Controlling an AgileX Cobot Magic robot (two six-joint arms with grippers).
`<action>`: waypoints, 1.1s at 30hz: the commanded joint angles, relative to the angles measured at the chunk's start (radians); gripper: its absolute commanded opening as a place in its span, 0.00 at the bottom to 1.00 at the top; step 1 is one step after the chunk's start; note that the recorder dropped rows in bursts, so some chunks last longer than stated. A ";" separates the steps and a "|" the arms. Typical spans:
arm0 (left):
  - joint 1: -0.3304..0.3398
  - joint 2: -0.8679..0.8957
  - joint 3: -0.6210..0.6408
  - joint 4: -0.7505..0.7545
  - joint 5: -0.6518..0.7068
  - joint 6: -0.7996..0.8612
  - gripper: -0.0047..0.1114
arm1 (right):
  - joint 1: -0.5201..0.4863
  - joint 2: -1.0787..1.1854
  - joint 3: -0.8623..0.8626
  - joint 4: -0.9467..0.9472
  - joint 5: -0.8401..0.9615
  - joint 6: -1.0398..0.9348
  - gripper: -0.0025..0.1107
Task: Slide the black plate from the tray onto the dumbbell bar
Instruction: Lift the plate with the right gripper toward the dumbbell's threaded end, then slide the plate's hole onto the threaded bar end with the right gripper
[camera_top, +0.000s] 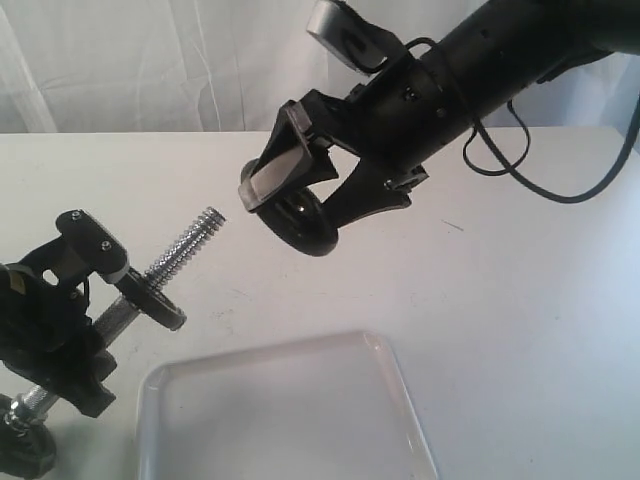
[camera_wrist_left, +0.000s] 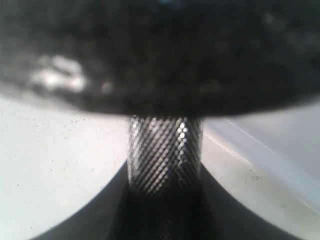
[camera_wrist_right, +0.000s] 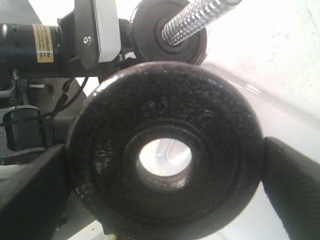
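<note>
Okay, exterior: my right gripper (camera_top: 305, 210) pinches the black plate (camera_top: 300, 230) in the air over the desk's (camera_top: 520, 300) middle, off the tray (camera_top: 392, 372) at the near edge. My left gripper (camera_top: 90, 300) clamps the dumbbell bar (camera_top: 190, 243).
Left wrist: knurled bar, blurred disc (camera_wrist_left: 160, 50).
Right wrist: plate's hole sits off the threaded tip (camera_wrist_right: 200, 17), so align, then push on.
Count: three discs, one bar, one tray.

The black plate (camera_wrist_right: 210, 125) looks like cast iron: a rough, pebbled face with a dull sheen. The dumbbell bar (camera_top: 188, 243) is bright metal, threaded and shiny at its end, finely knurled on the grip. The disc (camera_top: 152, 298) on it, at 8 o'clock in the exterior view, is matt black. The tray (camera_top: 290, 400), at 6 o'clock, is clear, smooth and glossy. The table (camera_top: 520, 320) is white, matt, faintly speckled. Pale cloth (camera_top: 120, 60) hangs behind.
</note>
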 joint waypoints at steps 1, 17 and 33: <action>-0.005 -0.047 -0.027 -0.019 -0.093 0.003 0.04 | -0.047 -0.023 0.000 0.081 0.003 -0.043 0.02; -0.075 -0.052 -0.027 -0.019 -0.106 0.034 0.04 | -0.058 -0.021 0.000 0.084 0.003 -0.073 0.02; -0.075 -0.174 -0.027 -0.021 -0.090 0.034 0.04 | -0.058 0.029 0.000 0.218 0.003 -0.175 0.02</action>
